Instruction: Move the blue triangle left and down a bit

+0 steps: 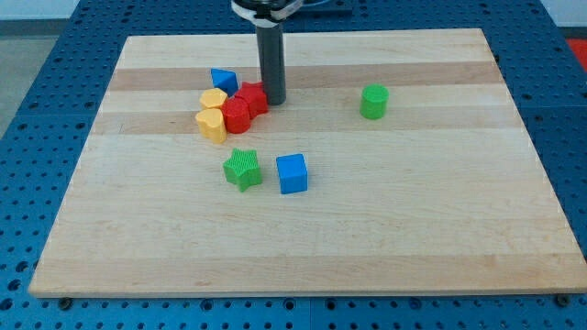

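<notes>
The blue triangle (223,81) sits on the wooden board (367,229) near the view's top left, at the upper end of a tight cluster. Just below it lie two yellow blocks (211,117) and two red blocks (244,104). My tip (274,99) rests on the board right of the cluster, touching the right side of the upper red block (252,96). The tip is about a block's width to the right of the blue triangle and slightly lower, with the red block between them.
A green star-shaped block (242,169) and a blue cube (292,173) lie below the cluster near the board's middle. A green cylinder-like block (373,101) stands alone to the right. A blue perforated table (37,82) surrounds the board.
</notes>
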Robot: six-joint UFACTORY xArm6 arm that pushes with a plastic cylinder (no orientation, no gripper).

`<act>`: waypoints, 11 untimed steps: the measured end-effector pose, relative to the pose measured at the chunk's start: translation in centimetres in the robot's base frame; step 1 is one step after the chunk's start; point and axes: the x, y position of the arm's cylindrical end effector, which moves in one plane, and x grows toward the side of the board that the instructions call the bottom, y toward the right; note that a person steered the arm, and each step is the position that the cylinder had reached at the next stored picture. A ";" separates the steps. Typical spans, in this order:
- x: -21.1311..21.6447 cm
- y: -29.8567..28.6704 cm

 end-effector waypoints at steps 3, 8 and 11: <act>-2.3 -2.2; -6.9 -12.4; -7.6 -15.8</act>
